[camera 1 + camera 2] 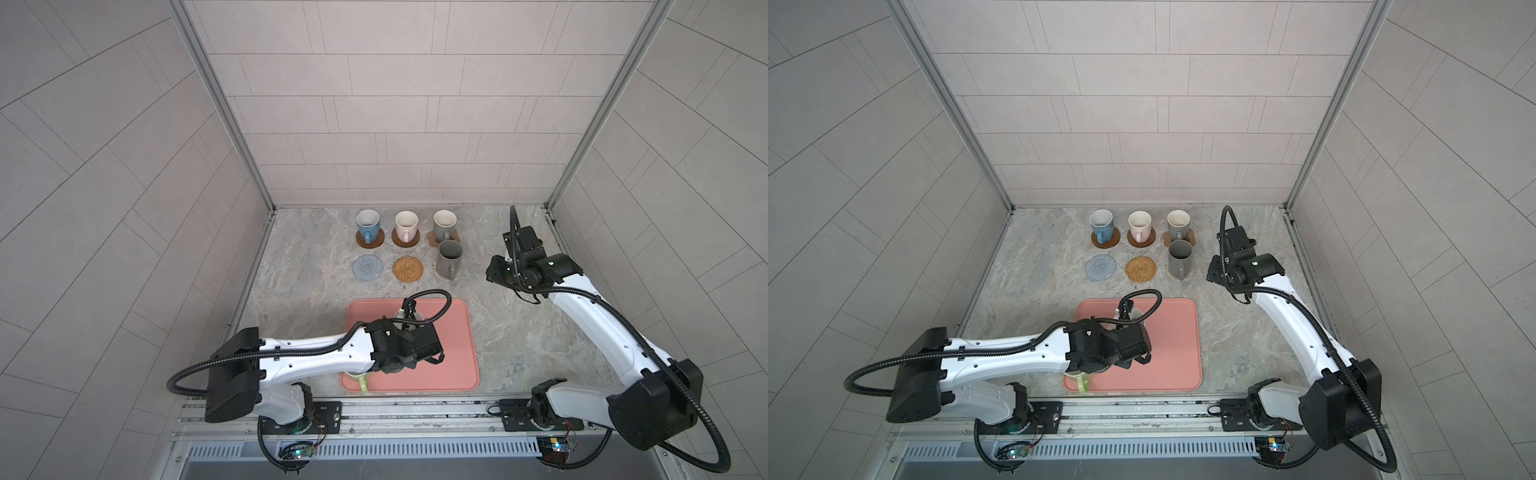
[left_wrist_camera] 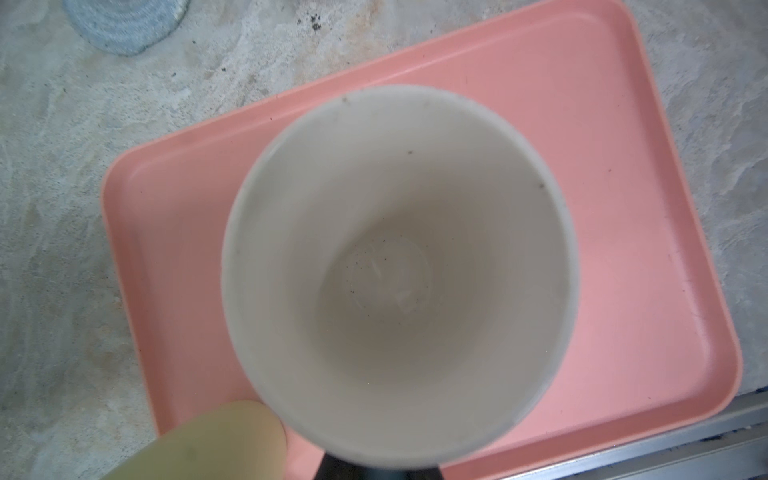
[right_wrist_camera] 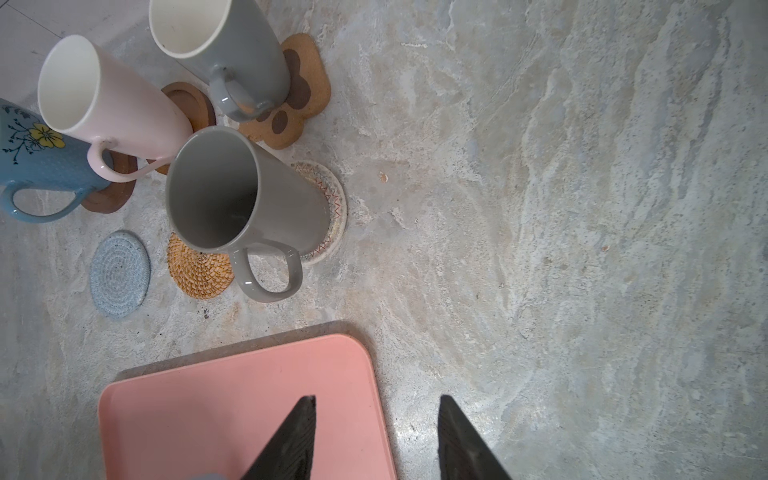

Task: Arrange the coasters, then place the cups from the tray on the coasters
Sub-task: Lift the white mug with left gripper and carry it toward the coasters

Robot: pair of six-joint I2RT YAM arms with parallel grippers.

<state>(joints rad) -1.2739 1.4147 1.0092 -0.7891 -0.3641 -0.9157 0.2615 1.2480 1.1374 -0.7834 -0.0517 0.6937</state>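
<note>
My left gripper is shut on a light blue cup with a cream inside, held over the pink tray. In both top views its fingers are hidden under the wrist. A yellow-green cup stands at the tray's near left corner. Blue, pink and grey cups stand on two wooden discs and a paw coaster. The taller dark grey cup stands on the beige woven coaster. Bare are the crochet and rattan coasters. My right gripper hangs open and empty, right of the cups.
Tiled enclosure walls close in the marble table at the back and both sides. A metal rail with both arm bases runs along the front edge. Open tabletop lies right of the tray and left of the coasters.
</note>
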